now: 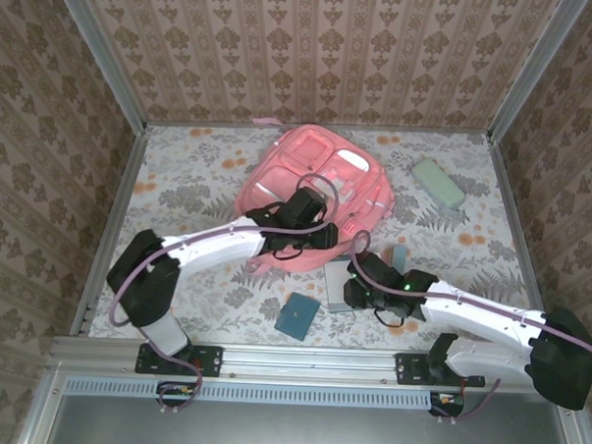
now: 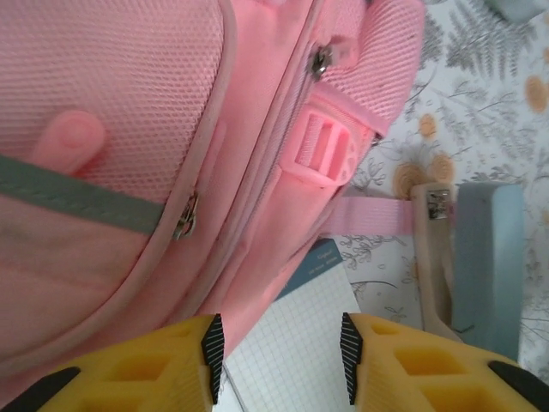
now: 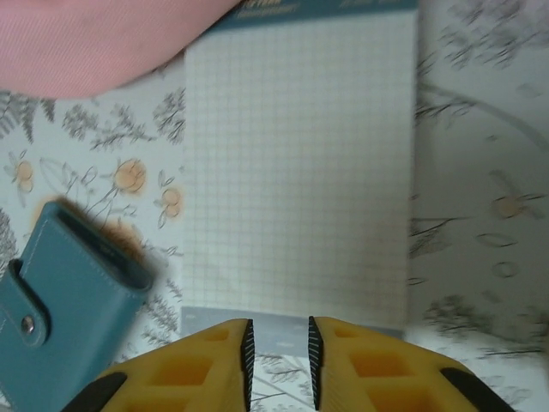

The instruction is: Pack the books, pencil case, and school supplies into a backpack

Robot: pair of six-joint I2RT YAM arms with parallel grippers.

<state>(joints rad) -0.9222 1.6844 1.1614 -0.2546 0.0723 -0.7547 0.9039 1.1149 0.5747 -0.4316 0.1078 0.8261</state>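
The pink backpack [image 1: 313, 178] lies flat at the back middle of the table, also close up under the left wrist [image 2: 129, 129]. My left gripper [image 1: 327, 235] hovers open [image 2: 281, 360] over its near edge, above the thin grey-white grid book [image 2: 300, 343]. That book [image 1: 335, 281] lies partly tucked under the backpack. My right gripper [image 1: 355, 284] is open narrowly [image 3: 279, 365] over the book's near edge [image 3: 296, 163]. The dark-teal pad [image 1: 298, 316] [image 3: 69, 318] lies just left of it. The slim pale-teal box [image 1: 400, 256] [image 2: 489, 257] and the mint pencil case [image 1: 437, 182] lie to the right. The other books are out of view.
A pink strap [image 2: 369, 215] runs from the backpack's buckle [image 2: 322, 154] towards a beige clip-like item [image 2: 433, 257] beside the teal box. Patterned walls and a metal frame [image 1: 115, 204] close in the floral-cloth table on three sides.
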